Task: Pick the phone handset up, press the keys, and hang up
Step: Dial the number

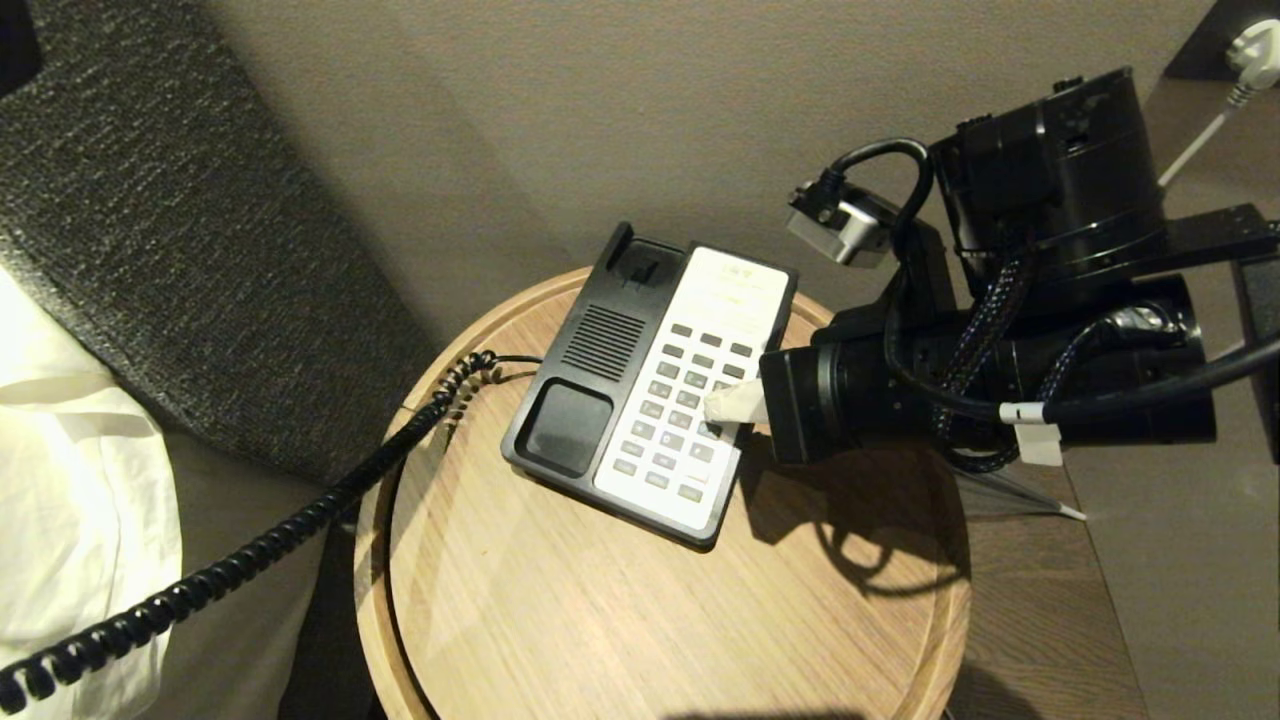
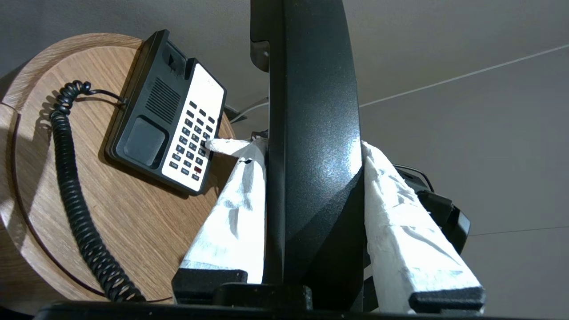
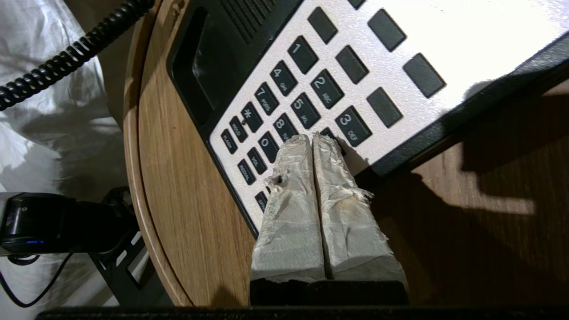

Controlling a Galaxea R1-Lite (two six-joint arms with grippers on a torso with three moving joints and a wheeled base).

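The phone handset (image 2: 311,111), glossy black, stands lengthwise between the white-wrapped fingers (image 2: 231,213) of my left gripper (image 2: 311,149), which is shut on it off to the side of the table. The handset is outside the head view. Its coiled cord (image 1: 300,520) runs from the phone base (image 1: 570,420) off the table's left edge. The base lies on the round wooden table (image 1: 600,620) with its cradle empty. My right gripper (image 3: 312,138) is shut, and its joined tips rest on the keys (image 3: 306,111) by the 8 and 3, at the keypad's right side (image 1: 715,405).
White bedding (image 1: 70,480) and a dark fabric headboard (image 1: 150,200) lie left of the table. The wall is close behind the phone. A dark wall socket with a white plug (image 1: 1255,45) is at the right. A black device (image 3: 53,222) sits below the table rim.
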